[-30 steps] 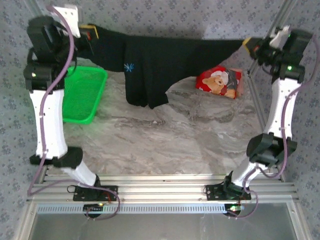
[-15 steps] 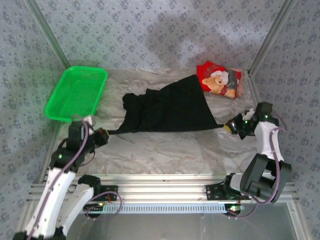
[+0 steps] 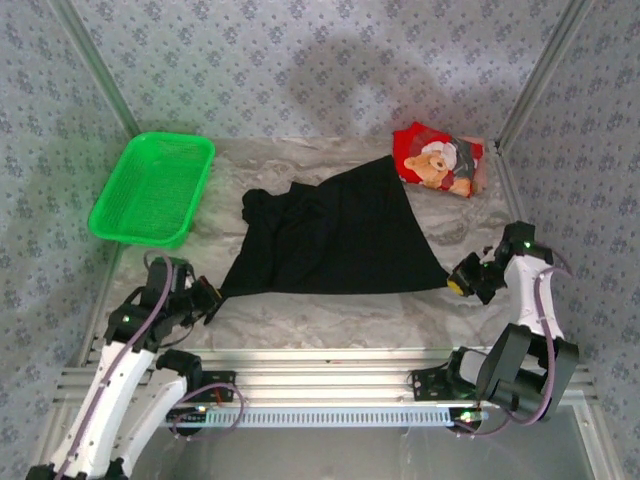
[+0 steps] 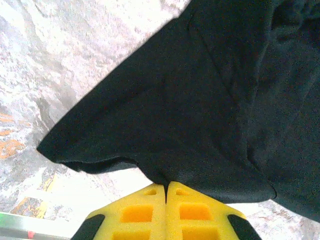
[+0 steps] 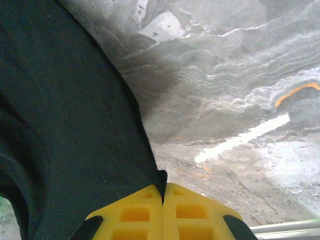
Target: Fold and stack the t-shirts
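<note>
Dragged a little nearer since the earlier view, the black t-shirt (image 3: 335, 235) was laid spread on the table (image 3: 330, 315), its near corners pinched by the left pincer (image 3: 210, 297) and right pincer (image 3: 455, 280), apparently to be kept taut for folding, the red t-shirt (image 3: 440, 160) beside its far tip

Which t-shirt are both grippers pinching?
The black t-shirt, spread mid-table; the red teddy-bear t-shirt lies bundled and untouched at the far right.
</note>
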Controlling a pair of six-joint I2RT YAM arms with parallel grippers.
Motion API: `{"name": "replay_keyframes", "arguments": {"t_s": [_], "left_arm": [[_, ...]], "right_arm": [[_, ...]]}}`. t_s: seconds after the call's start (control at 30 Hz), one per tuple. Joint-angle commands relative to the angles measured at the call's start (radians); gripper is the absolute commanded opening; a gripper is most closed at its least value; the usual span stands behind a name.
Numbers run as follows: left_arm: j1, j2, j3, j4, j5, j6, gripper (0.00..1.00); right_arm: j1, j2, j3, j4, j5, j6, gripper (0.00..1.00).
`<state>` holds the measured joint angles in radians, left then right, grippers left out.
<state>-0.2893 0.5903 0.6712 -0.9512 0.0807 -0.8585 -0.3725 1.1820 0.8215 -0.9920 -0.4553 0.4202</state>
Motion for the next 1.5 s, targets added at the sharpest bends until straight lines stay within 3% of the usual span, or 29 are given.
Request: {"name": "replay_keyframes", "arguments": {"t_s": [0.0, 0.2, 0.37, 0.43, 0.53, 0.57, 0.6, 0.63, 0.67, 0.7, 0.87, 1.07, 1.23, 1.47], "left_arm": [[-0.092, 0.103, 0.068, -0.032, -0.057, -0.028, 0.0], [-0.329, 0.287, 0.202, -0.214, -0.22, -0.121, 0.0], [-0.424, 0.38, 0.27, -0.342, -0.295, -0.18, 0.0], [-0.458, 0.434, 0.274, -0.336, -0.309, -0.167, 0.0], [-0.482, 0.511, 0.215, -0.184, -0.228, -0.166, 0.0], [-0.482, 0.502, 0.171, -0.106, -0.193, -0.187, 0.02], [-0.478, 0.486, 0.14, -0.056, -0.177, -0.209, 0.11], [-0.471, 0.461, 0.12, -0.022, -0.174, -0.224, 0.31], [-0.459, 0.438, 0.121, -0.019, -0.183, -0.229, 0.49], [-0.439, 0.422, 0.131, -0.034, -0.192, -0.223, 0.56], [-0.232, 0.335, 0.168, -0.131, -0.134, -0.13, 0.7], [-0.009, 0.306, 0.089, -0.196, -0.087, -0.074, 0.71], [0.197, 0.307, -0.031, -0.089, 0.009, -0.026, 0.67], [0.275, 0.428, -0.078, 0.032, 0.047, 0.001, 0.62]], "right_arm": [[0.03, -0.03, -0.007, -0.091, 0.077, -0.003, 0.0], [0.119, -0.112, -0.025, -0.187, 0.19, 0.039, 0.0], [0.163, -0.155, -0.002, -0.233, 0.318, 0.092, 0.0], [0.173, -0.153, -0.006, -0.223, 0.345, 0.107, 0.0], [0.186, -0.134, -0.012, -0.197, 0.347, 0.116, 0.0], [0.188, -0.126, -0.013, -0.192, 0.354, 0.116, 0.0], [0.188, -0.121, -0.012, -0.185, 0.358, 0.116, 0.0], [0.188, -0.119, -0.011, -0.178, 0.358, 0.118, 0.0], [0.187, -0.12, -0.009, -0.174, 0.357, 0.119, 0.0], [0.188, -0.123, -0.009, -0.174, 0.359, 0.121, 0.0], [0.197, -0.127, -0.011, -0.162, 0.35, 0.127, 0.0], [0.205, -0.102, -0.001, -0.13, 0.336, 0.133, 0.0], [0.22, -0.071, 0.008, -0.109, 0.33, 0.13, 0.0], [0.222, -0.061, 0.03, -0.102, 0.326, 0.116, 0.0]]}}
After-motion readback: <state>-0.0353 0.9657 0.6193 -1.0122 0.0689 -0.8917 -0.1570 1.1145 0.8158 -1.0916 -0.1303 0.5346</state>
